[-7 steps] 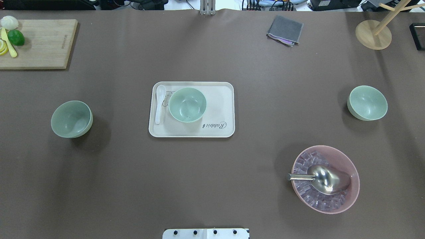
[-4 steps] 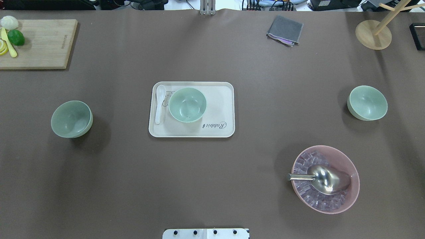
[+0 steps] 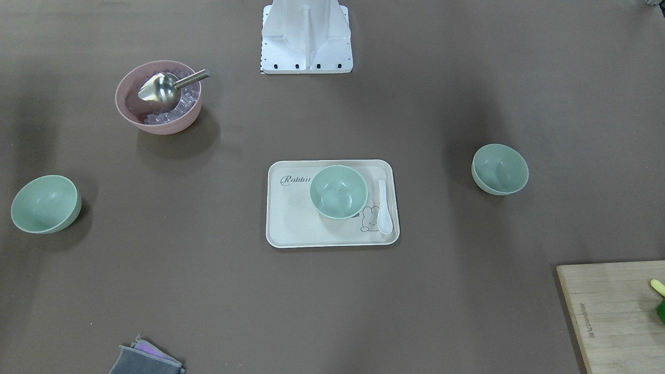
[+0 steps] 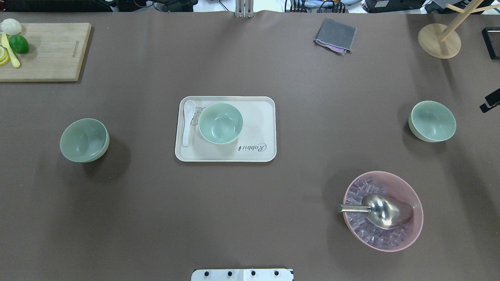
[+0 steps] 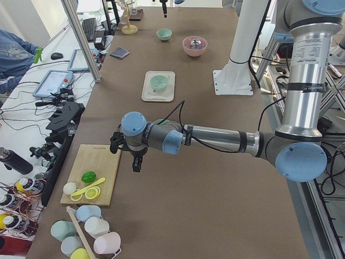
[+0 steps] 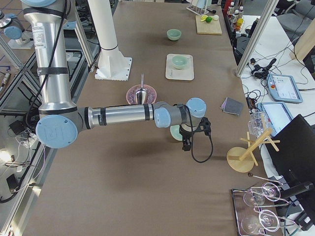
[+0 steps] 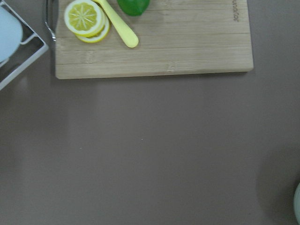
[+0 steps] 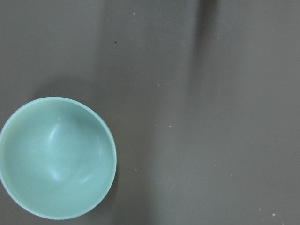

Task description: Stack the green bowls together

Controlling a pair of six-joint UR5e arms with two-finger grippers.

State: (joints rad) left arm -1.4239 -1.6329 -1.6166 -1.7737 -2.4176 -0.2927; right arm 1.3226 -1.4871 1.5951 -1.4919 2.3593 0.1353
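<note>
Nothing is stacked: middle green bowl (image 4: 220, 123) sits on the cream tray (image 4: 259, 153), second green bowl (image 4: 84, 139) at its 9 o'clock, third green bowl (image 4: 432, 120) at 3 o'clock. For left gripper (image 5: 136, 164) and right gripper (image 6: 186, 144), I cannot tell finger spread.

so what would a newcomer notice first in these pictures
Three pale green bowls spread across the brown table: the middle green bowl on a cream tray, the left green bowl and the right green bowl far out on either side. Next, the pink bowl of ice with a metal scoop, near the robot's right.
</note>
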